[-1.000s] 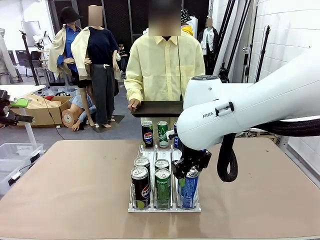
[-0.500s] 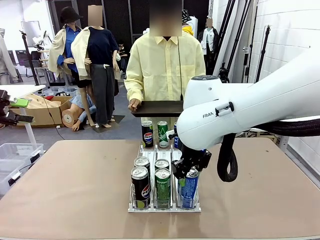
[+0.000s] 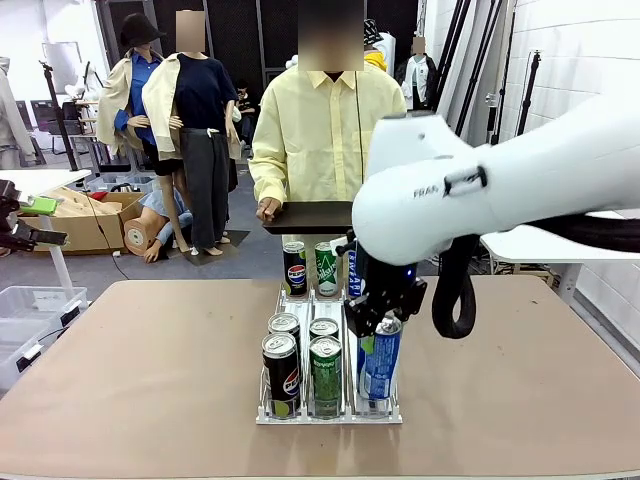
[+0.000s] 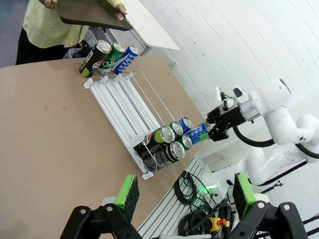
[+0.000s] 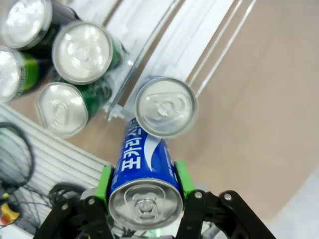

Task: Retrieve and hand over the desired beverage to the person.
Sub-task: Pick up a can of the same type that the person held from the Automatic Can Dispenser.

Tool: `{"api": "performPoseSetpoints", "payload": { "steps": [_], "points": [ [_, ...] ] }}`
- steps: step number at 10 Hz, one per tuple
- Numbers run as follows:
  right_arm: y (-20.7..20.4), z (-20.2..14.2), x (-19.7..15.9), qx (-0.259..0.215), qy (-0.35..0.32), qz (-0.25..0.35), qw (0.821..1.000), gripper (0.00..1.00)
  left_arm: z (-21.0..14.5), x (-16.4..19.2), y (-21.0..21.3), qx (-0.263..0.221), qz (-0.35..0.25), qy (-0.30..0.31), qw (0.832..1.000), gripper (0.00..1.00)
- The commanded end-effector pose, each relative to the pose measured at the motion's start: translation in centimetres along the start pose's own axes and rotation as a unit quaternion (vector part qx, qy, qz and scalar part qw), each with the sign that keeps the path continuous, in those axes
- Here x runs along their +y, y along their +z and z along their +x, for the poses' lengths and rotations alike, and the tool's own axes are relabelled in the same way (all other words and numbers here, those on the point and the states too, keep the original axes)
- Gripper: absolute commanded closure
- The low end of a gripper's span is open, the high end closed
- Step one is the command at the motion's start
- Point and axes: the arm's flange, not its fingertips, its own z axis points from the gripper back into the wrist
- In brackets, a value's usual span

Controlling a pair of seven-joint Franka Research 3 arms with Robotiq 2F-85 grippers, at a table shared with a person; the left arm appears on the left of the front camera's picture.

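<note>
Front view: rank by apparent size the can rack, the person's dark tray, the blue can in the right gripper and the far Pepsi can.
1. can rack
2-3. dark tray and blue can: they look about alike; the tray is farther off and partly behind the right arm, so unranked.
4. far Pepsi can

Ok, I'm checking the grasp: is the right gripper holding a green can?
No, the right gripper is shut on a blue can with white print, not a green one.

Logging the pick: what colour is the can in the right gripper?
The can is blue with white lettering; right wrist view.
</note>
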Motion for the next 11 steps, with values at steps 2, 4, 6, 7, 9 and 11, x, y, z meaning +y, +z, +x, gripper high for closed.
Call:
{"api": "performPoseSetpoints", "payload": {
  "steps": [2, 4, 6, 7, 9, 11],
  "points": [
    [5.1, -1.6, -2.1, 0.006, 0.012, -0.014, 1.000, 1.00, 0.1, -0.1, 0.1, -0.010, -0.009, -0.001, 1.000, 0.00],
    [8.7, -2.7, -4.1, -0.001, 0.020, -0.013, 1.000, 1.00, 0.1, -0.1, 0.1, -0.010, -0.009, -0.001, 1.000, 0.00],
    [11.5, -3.8, -7.3, -0.020, 0.015, -0.014, 1.000, 1.00, 0.1, -0.1, 0.1, -0.010, -0.009, -0.001, 1.000, 0.00],
    [12.8, -4.5, -9.4, -0.026, 0.002, -0.013, 1.000, 1.00, 0.1, -0.1, 0.1, -0.010, -0.009, -0.001, 1.000, 0.00],
    [14.8, -5.9, -13.1, -0.033, -0.004, -0.005, 0.999, 1.00, 0.1, -0.1, 0.1, -0.010, -0.009, -0.001, 1.000, 0.00],
    [15.4, -6.8, -17.3, -0.037, -0.010, -0.001, 0.999, 1.00, 0.1, -0.1, 0.1, -0.010, -0.009, -0.001, 1.000, 0.00]
  ]
}}
